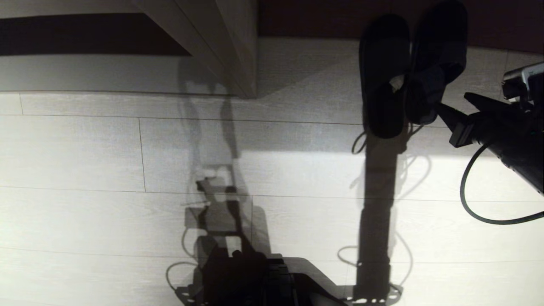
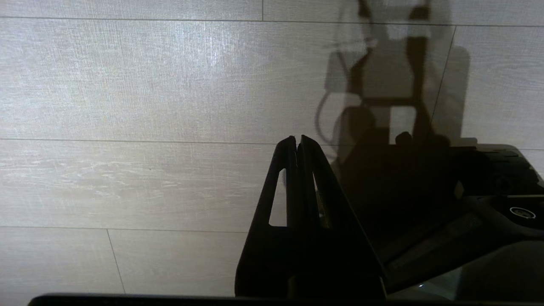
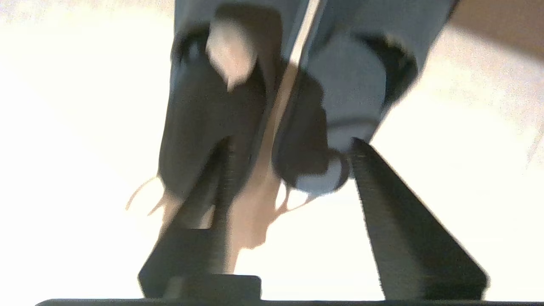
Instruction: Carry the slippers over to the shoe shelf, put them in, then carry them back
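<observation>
My right end effector [image 1: 429,111] reaches in from the right, low over the floor [image 1: 127,170], and its two fingers are in the air, clear of the slippers [image 1: 384,76]. In the right wrist view one finger [image 3: 221,178] shows in front of the heel of the slipper with the white tag [image 3: 231,51], and the other finger [image 3: 382,191] sits just outside the heel of its neighbour. The fingers stand partway apart with nothing between them. Ahead of my fingertips the slippers lie side by side and touching, toes pointing away from me toward the dark back of the shoe shelf [image 1: 297,63], resting on the light plank floor. The upright divider [image 1: 229,46] stands well off to the left of my right end effector. My left end effector [image 2: 297,142] hangs parked above bare floor, fingers clenched together, holding nothing.
</observation>
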{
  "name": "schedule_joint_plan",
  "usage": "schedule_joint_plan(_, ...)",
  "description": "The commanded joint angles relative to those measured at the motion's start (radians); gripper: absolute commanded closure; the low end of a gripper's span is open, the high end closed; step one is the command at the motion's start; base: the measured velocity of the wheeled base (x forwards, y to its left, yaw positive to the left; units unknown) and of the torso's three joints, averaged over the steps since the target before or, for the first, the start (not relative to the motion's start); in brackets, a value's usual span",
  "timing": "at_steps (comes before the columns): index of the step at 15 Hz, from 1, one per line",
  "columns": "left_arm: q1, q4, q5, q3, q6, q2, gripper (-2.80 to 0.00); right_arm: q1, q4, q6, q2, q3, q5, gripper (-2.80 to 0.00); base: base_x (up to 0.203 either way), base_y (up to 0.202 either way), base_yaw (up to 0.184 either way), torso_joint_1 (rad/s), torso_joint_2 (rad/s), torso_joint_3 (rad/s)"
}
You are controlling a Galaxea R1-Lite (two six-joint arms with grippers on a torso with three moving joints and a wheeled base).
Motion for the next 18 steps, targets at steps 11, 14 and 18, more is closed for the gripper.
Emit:
schedule_joint_plan(11, 0.0, -0.002, 0.0, -0.001, -0.001, 0.0, 0.0, 0.015, 0.139, 0.0, -0.442, 0.519, -0.102, 0.0, 0.0, 0.0, 0.0, 0.0, 0.0, 0.0)
schedule_joint_plan(14, 0.0, 0.0, 0.0, -0.001, 0.001, 0.0, 0.0, 0.042, 0.209, 0.014, -0.578, 0.561, -0.182, 0.0, 0.0, 0.0, 0.0, 0.0, 0.0, 0.0)
schedule_joint_plan(18, 0.0, 0.0, 0.0, -0.001, 0.001, 0.0, 0.0, 0.071, 0.362, 0.043, -0.872, 0.627, -0.259, 0.0, 0.0, 0.0, 0.0, 0.0, 0.0, 0.0)
